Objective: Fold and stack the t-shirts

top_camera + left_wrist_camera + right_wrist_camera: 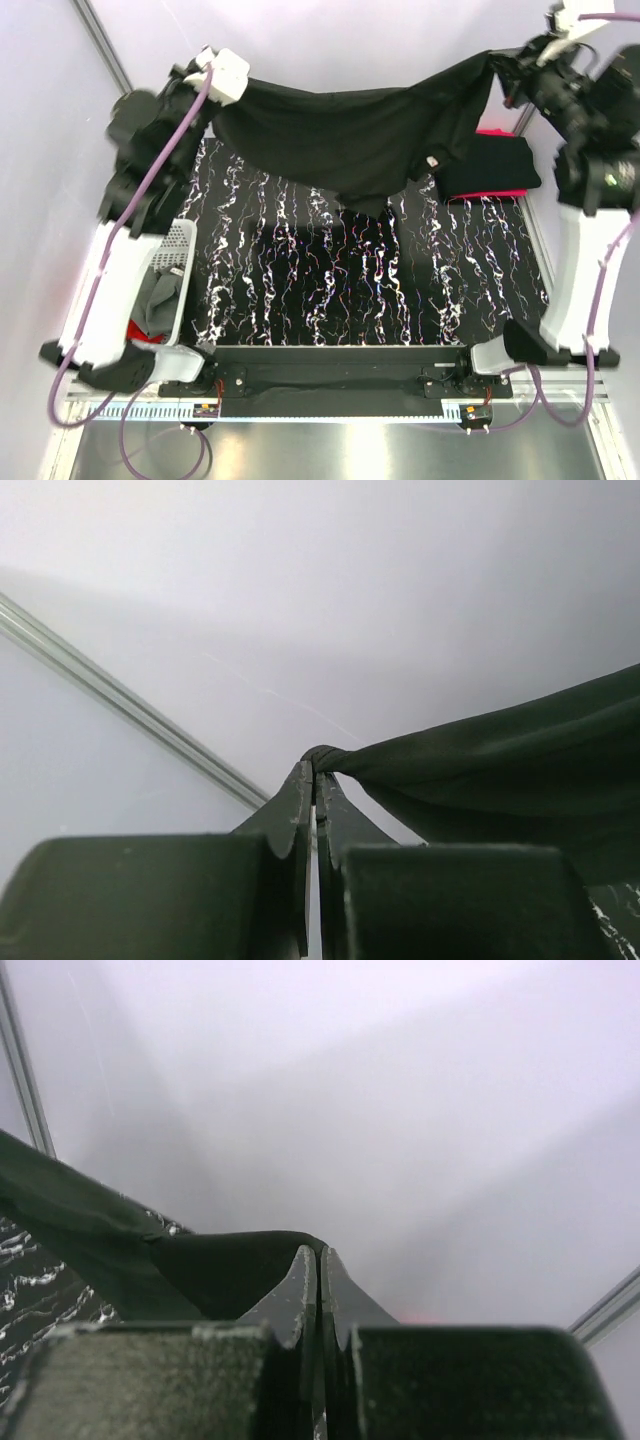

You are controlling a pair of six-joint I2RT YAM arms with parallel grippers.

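Note:
A black t-shirt (360, 135) hangs stretched between both grippers above the far part of the table, sagging in the middle. My left gripper (214, 92) is shut on its left end; in the left wrist view the cloth (500, 770) runs off to the right from the closed fingertips (316, 765). My right gripper (500, 68) is shut on its right end; in the right wrist view the cloth (200, 1270) drapes to the left of the closed gripper (320, 1255). A folded stack, a black t-shirt (490, 165) on a red one (495, 132), lies at the far right.
A white slatted basket (170, 262) with grey and red cloth (160, 300) stands at the left by the left arm. The table top (350, 290) is black with white marbling. Pale walls close in at the back and sides.

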